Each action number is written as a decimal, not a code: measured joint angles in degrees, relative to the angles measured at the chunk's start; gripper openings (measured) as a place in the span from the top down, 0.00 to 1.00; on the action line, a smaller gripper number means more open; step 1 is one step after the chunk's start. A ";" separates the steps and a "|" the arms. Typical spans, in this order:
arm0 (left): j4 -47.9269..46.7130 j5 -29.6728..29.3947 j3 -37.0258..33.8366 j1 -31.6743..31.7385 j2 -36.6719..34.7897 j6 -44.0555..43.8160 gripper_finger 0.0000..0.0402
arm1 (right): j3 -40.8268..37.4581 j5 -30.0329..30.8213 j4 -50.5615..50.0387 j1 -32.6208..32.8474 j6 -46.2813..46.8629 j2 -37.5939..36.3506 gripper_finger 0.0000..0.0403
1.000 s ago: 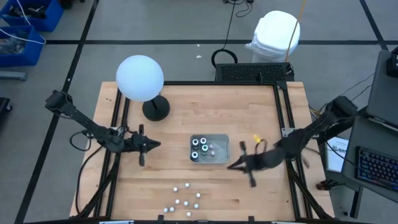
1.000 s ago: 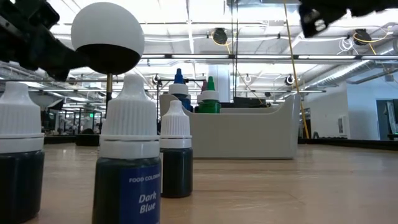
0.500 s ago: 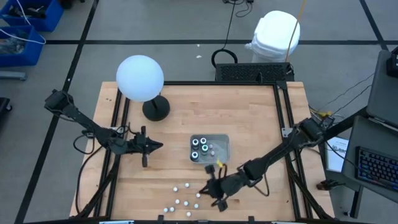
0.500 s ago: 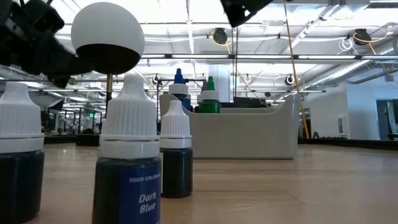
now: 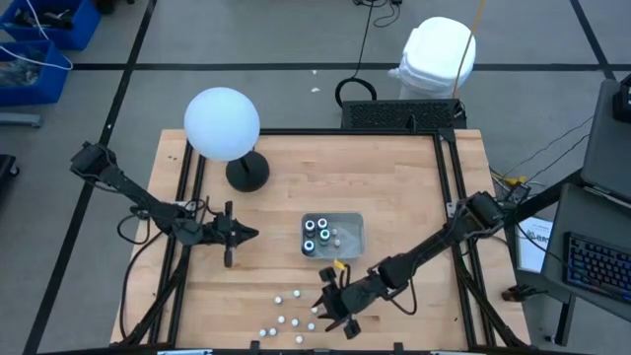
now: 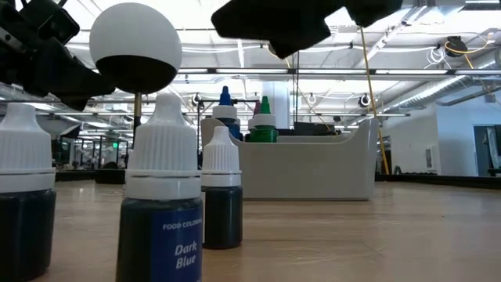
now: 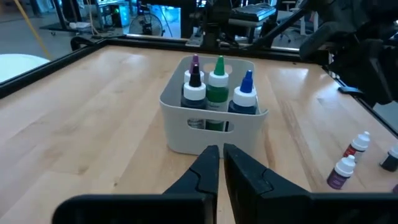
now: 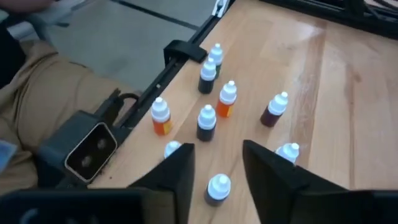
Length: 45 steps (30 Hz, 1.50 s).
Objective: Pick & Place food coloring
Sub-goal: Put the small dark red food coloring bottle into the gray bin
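Food coloring bottles (image 8: 207, 122) beneath open right pincer (image 8: 214, 163)

Desk (image 5: 394, 187): pale wood grain, black frame. Tray (image 7: 186, 124): white. Tray bottles (image 7: 218, 78): white collars; purple, green, blue tips. Loose bottles (image 8: 206, 122): white caps; orange, dark, purple contents. Label (image 6: 178, 243): blue, white lettering. Globe (image 5: 222, 123): white, black base.

Bright, even overhead light; soft shadows; nearest bottles (image 6: 160, 204) blurred in low view.

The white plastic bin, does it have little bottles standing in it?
Yes, four colour-tipped bottles stand upright inside the white plastic bin in the left wrist view.
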 joint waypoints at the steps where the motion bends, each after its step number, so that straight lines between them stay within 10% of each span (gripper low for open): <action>1: 0.02 0.00 0.00 0.00 0.00 0.00 0.93 | -0.07 0.00 0.14 0.24 -0.41 -0.04 0.65; 9: 0.66 -0.02 0.00 0.00 0.00 0.72 0.99 | -0.16 7.62 2.30 0.53 0.86 1.31 0.55; 22: 1.80 -0.02 0.00 0.00 0.00 3.54 0.88 | -0.16 1.55 6.23 0.13 -0.08 6.04 0.52; 45: 2.01 -0.04 -0.02 0.00 0.00 5.57 0.99 | -0.55 4.56 7.19 0.13 2.85 8.75 0.54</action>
